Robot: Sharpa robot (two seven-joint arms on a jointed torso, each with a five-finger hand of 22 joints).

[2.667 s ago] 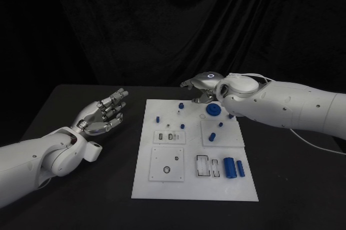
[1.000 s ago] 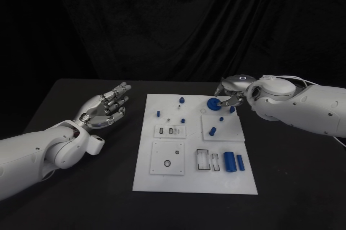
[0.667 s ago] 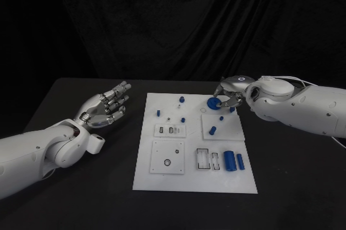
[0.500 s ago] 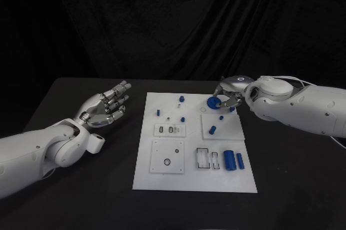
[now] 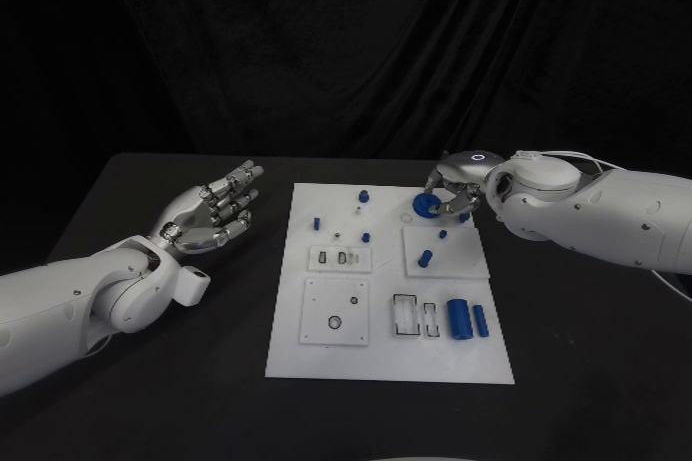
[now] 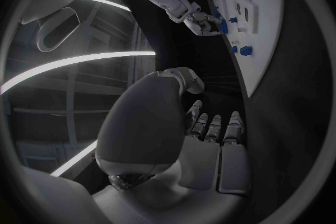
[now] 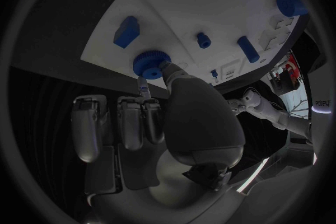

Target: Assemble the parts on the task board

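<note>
Nearest to where I stand, low in the frame, the task board [image 5: 332,366] lies flat on the black table [image 5: 577,381]. In its lower right sit two long blue cylinders [image 5: 460,320] side by side, just beside a pair of framed slots. Above them, in the middle right, a small blue peg [image 5: 424,260] stands on a raised square plate, and further up near the top edge a few smaller blue pegs [image 5: 364,196] stand apart from one another.

At the left of the frame the left hand [image 5: 206,219] hovers palm-inward beside the board, well clear of it, fingers spread wide and holding nothing.

Furthest back, upper right, the right hand [image 5: 450,193] has its fingers on a blue gear [image 5: 427,207] with a ridged rim, at the board's top right corner. The right wrist view shows a thumb and a fingertip [image 7: 144,89] against the gear [image 7: 150,63], the other fingers curled in and off it; it looks like a light pinch. I cannot tell whether the gear is seated on the board or lifted just above it.

The risk, as I see it, is that thin grip: if the gear tilts as it goes down it could bind, or slip out and roll off the far corner of the board, which lies right beside it. The big forearm stays clear of the standing pegs.
</note>
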